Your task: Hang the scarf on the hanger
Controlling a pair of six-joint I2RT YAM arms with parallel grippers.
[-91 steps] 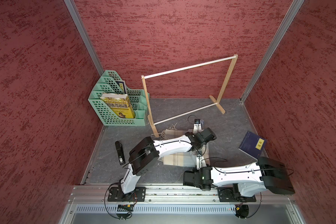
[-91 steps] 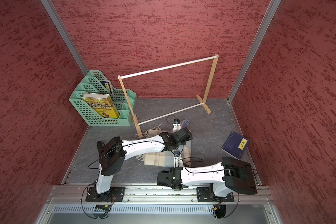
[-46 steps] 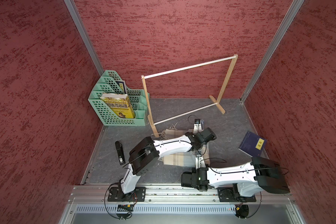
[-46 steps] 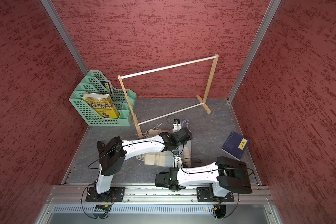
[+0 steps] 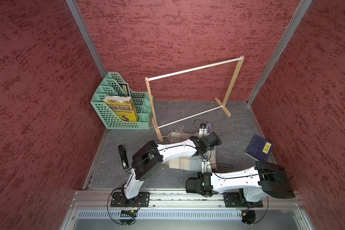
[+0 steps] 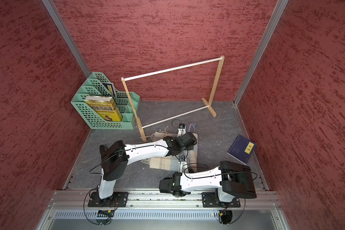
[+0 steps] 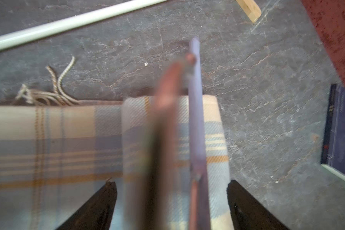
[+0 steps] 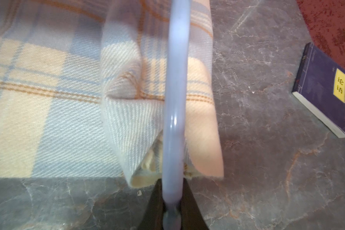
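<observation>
Now that the left gripper [image 7: 170, 182] has sprung apart after being shut a second ago, its two dark fingers stand wide on either side of the hanger [image 8: 176, 79] and touch neither it nor the cloth. The right gripper [image 8: 171, 191] is therefore the only one holding anything. It stays clamped on the hanger's pale-blue curved arm, and its arm has shifted only slightly over the same second. The hanger stands on edge over the scarf [image 5: 184, 162]. The scarf lies mostly flat on the grey floor on the robot's side of the wooden rack [image 5: 193, 68], with one fringe just beside the rack's near foot. In the right wrist view a fold of the plaid humps up inside the hanger's loop, with cloth spreading out to both sides. It therefore seems the scarf has been passed through and now sits over the lower bar, though the bar itself is hidden. The release reads as the left arm finishing its share of the threading. What remains is probably to lift the hanger and see whether the scarf rides up with it. The worry is balance: much more cloth shows on one side of the hanger than the other, so the longer side could drag the fold off. A blurred brownish shape near the left lens cannot be made out.
</observation>
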